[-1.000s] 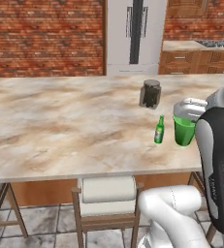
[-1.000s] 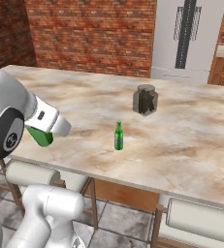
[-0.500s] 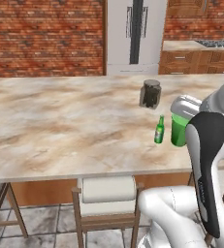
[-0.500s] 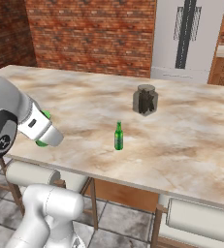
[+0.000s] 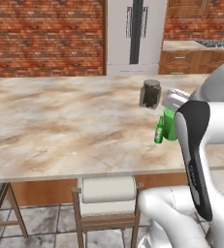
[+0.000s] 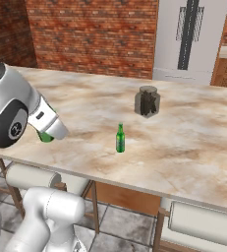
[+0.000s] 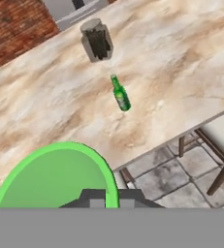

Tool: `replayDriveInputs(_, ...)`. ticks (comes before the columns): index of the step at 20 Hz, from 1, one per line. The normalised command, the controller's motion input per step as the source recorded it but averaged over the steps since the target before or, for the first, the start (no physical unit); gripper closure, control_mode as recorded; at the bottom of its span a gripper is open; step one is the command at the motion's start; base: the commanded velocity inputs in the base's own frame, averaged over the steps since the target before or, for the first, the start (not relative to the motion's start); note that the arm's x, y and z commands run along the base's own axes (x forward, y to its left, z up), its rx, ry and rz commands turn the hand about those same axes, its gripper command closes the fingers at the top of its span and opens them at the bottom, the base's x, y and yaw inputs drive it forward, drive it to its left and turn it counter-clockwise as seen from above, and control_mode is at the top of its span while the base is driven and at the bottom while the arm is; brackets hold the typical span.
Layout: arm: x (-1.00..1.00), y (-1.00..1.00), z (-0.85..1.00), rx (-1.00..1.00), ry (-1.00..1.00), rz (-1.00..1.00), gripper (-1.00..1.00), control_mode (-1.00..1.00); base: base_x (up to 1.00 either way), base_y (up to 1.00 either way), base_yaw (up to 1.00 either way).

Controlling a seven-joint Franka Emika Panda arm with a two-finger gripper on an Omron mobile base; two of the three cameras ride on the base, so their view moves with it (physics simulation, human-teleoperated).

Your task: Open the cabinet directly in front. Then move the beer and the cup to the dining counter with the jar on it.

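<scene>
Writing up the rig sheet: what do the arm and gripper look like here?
The arm is glossy white with rounded shells, a black band down one link and a dark round joint cap with a small white mark in the right base view. The gripper shows two small dark grey finger tips. No cables visible.

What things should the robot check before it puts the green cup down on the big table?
1. Cup held by the gripper: ok, jaws shut on its rim.
2. Cup over the dining counter: not yet.
3. Beer already standing upright on the counter: ok.
4. Jar on this counter: ok.
5. Bare spot under the cup, apart from the beer: not yet.
6. Cup bottom touching the stone: not yet.
</scene>
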Motion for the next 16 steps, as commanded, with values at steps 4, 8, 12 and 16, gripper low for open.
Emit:
replayDriveInputs(4, 0.64, 0.24, -0.04, 0.00, 0.12, -0.04, 1.00, -1.00, 0.00, 0.00, 0.00)
replayDriveInputs(8, 0.52, 0.13, -0.06, 0.00, 0.12, -0.02, 1.00, -1.00, 0.00, 0.00, 0.00)
replayDriveInputs(12, 0.31, 0.00, -0.24, -0.04, 0.10, 0.00, 1.00, -1.00, 0.00, 0.00, 0.00)
replayDriveInputs(16, 0.13, 0.00, -0.56, -0.03, 0.11, 0.00, 1.00, -1.00, 0.00, 0.00, 0.00)
